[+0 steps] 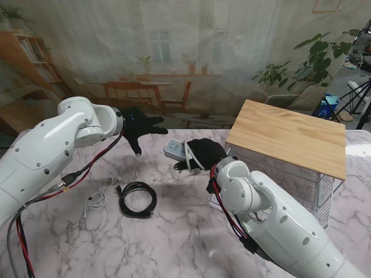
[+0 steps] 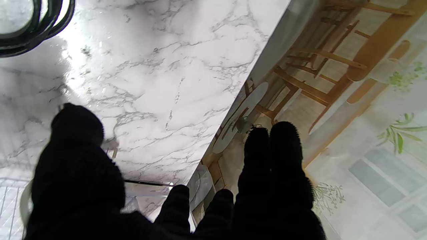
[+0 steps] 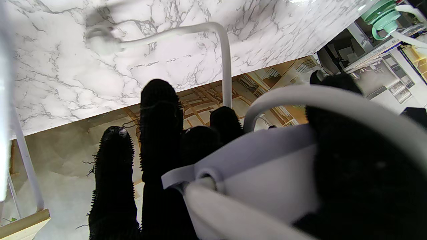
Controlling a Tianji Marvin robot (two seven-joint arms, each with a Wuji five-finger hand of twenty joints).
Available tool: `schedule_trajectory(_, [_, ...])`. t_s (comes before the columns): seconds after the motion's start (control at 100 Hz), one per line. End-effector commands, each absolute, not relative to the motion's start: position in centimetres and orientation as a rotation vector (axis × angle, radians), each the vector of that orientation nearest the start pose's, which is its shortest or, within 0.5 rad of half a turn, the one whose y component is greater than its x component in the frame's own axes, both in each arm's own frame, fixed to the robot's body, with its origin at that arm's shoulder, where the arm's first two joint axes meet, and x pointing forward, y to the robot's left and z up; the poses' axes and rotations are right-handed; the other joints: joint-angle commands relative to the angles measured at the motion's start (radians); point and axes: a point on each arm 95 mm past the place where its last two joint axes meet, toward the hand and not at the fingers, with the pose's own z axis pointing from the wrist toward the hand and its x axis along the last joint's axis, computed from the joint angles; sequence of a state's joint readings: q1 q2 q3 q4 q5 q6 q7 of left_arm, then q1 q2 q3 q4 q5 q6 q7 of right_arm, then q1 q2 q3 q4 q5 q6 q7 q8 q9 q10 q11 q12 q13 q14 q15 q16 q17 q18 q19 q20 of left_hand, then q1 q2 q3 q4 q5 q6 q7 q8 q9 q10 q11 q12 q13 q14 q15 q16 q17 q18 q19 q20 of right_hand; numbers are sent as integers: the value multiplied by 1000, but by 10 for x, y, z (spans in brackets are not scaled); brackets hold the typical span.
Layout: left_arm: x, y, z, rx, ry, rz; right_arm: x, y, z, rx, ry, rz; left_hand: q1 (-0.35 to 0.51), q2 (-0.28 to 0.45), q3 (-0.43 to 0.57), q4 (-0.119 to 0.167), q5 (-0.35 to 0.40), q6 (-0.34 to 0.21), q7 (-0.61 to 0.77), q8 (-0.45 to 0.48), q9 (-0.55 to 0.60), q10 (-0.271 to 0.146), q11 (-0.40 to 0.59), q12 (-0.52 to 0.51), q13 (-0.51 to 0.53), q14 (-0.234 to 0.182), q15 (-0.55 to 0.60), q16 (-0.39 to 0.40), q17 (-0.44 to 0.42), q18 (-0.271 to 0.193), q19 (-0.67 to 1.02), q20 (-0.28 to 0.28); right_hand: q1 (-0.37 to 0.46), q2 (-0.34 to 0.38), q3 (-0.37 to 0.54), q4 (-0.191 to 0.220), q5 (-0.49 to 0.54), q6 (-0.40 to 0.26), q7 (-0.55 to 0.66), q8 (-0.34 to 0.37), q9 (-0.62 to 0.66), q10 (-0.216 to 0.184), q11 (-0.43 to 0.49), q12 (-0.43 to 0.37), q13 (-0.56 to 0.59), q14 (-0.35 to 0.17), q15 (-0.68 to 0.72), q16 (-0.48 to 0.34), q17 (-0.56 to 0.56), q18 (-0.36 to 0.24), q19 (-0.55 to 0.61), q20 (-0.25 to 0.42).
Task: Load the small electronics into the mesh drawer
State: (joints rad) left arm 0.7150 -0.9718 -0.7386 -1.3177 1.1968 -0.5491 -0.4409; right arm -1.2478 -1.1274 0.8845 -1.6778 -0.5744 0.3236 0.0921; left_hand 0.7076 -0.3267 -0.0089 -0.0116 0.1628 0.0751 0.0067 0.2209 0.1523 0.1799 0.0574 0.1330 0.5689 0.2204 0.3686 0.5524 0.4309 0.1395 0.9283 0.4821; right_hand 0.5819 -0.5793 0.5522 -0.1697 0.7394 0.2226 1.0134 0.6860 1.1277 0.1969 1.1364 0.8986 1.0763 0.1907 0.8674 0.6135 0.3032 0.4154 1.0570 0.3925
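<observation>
My right hand (image 1: 204, 153) in its black glove is shut on a white power strip (image 1: 173, 150), held well above the table beside the cabinet. In the right wrist view the power strip (image 3: 267, 173) lies against the palm, and its white cord (image 3: 224, 63) loops out to a plug (image 3: 100, 45) on the marble. My left hand (image 1: 142, 128) hovers open over the table just left of its middle, fingers (image 2: 270, 156) spread and holding nothing. A black coiled cable (image 1: 138, 199) and a thin white cable (image 1: 95, 201) lie nearer to me. The black coil (image 2: 33, 26) also shows in the left wrist view.
A cabinet with a wooden top (image 1: 290, 136) stands at the right; its mesh side (image 1: 324, 194) shows behind my right arm. The marble table (image 1: 174, 243) ends just beyond both hands, against a printed backdrop.
</observation>
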Motion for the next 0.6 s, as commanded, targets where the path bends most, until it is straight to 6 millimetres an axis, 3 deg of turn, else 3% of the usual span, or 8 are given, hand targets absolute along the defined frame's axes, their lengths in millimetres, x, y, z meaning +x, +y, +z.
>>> schedule_trajectory(0.0, [541, -29, -189, -321, 2303, -907, 436, 113, -245, -2008, -1904, -2288, -42, 43, -7, -15, -1, -14, 22, 39, -2, -11, 32, 19, -10, 50, -19, -24, 2, 8, -14, -32, 199, 214, 273, -4, 40, -191, 24, -8, 37, -8, 62, 5, 32, -32, 74, -5, 2, 10, 18, -10])
schedule_trajectory(0.11, [539, -39, -198, -377, 2365, -933, 436, 113, -242, -2009, -1886, -2301, -50, 60, -6, -10, 62, 17, 44, 57, 12, -14, 58, 22, -26, 46, -46, -55, -19, 20, -46, -56, 199, 214, 273, -4, 41, -192, 25, -8, 37, -8, 62, 5, 32, -31, 73, -5, 1, 10, 18, -10])
schedule_trajectory(0.23, [538, -47, -210, -430, 2393, -981, 435, 112, -239, -2010, -1871, -2317, -68, 80, -7, -12, 63, 57, 34, 47, 10, -8, 63, 15, -48, 44, -74, -96, -32, 7, -69, -80, 199, 214, 273, -4, 40, -190, 24, -8, 37, -8, 62, 5, 32, -30, 73, -6, 2, 10, 18, -10])
schedule_trajectory(0.32, [538, -52, -220, -499, 2408, -1034, 435, 111, -236, -2008, -1867, -2327, -74, 89, -8, -13, -30, 37, -26, 9, -16, -4, 5, -21, -71, 51, -77, -120, -44, 0, -74, -88, 199, 214, 273, -4, 41, -191, 25, -8, 36, -8, 61, 5, 31, -30, 73, -6, 2, 10, 18, -10])
schedule_trajectory(0.41, [536, -57, -228, -556, 2429, -1080, 434, 109, -233, -2006, -1859, -2340, -79, 85, -11, -16, -29, 23, -43, -78, -24, 2, -18, -32, -69, 59, -61, -131, -41, 0, -64, -89, 199, 214, 273, -4, 41, -191, 25, -8, 36, -8, 61, 5, 31, -30, 73, -6, 2, 9, 18, -10])
schedule_trajectory(0.59, [533, -70, -242, -590, 2482, -1146, 434, 109, -228, -2007, -1831, -2363, -82, 76, -13, -20, -29, -20, -14, -49, -17, -4, 3, -15, -53, 60, -46, -127, -36, 7, -57, -88, 199, 214, 274, -4, 41, -191, 25, -8, 37, -7, 61, 4, 32, -30, 73, -6, 1, 10, 18, -11])
